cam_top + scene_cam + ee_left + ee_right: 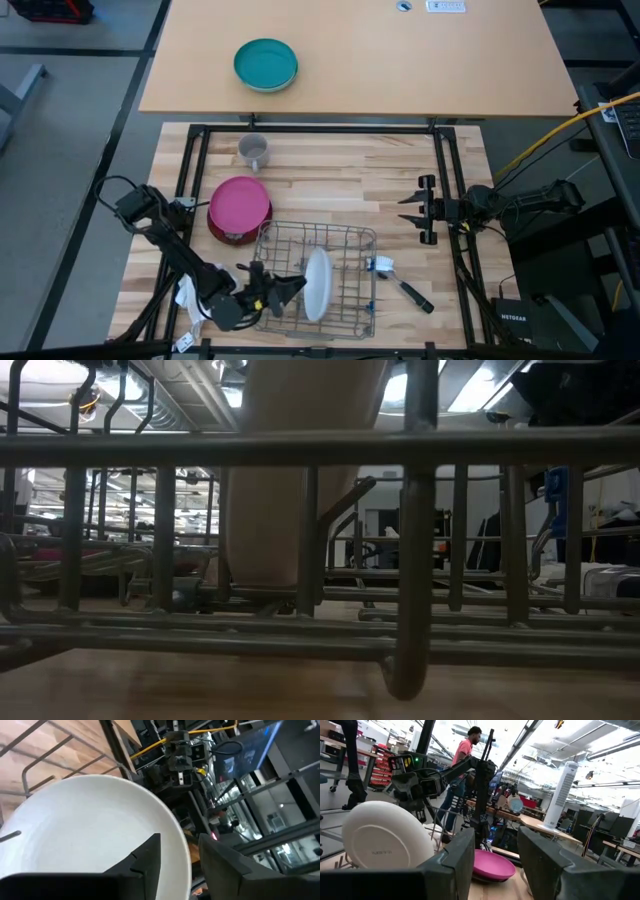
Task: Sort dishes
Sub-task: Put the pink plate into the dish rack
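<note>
A slatted wooden work surface [330, 200] is seen from above, butted against a plain tan table [400, 60] on which a teal bowl [266, 64] sits alone. On the slats a wire dish rack [350, 245] is placed near the front edge, and the white plate [317, 284] is stood on edge inside it. The left gripper [296, 286] is held just beside that plate's rim, its fingers parted around the edge — whether they touch it cannot quite be told. The magenta-pink plate [239, 204] is stacked on what appears to be the dark red plate [228, 236], just left of the rack, with a small grey mug [254, 152] beyond. A dish brush [398, 282] is laid right of the rack. The right gripper [412, 209] is parked well apart, fingers spread and empty. Beyond the table an open workshop is visible — a person in a red shirt [461, 755] is standing among benches.
</note>
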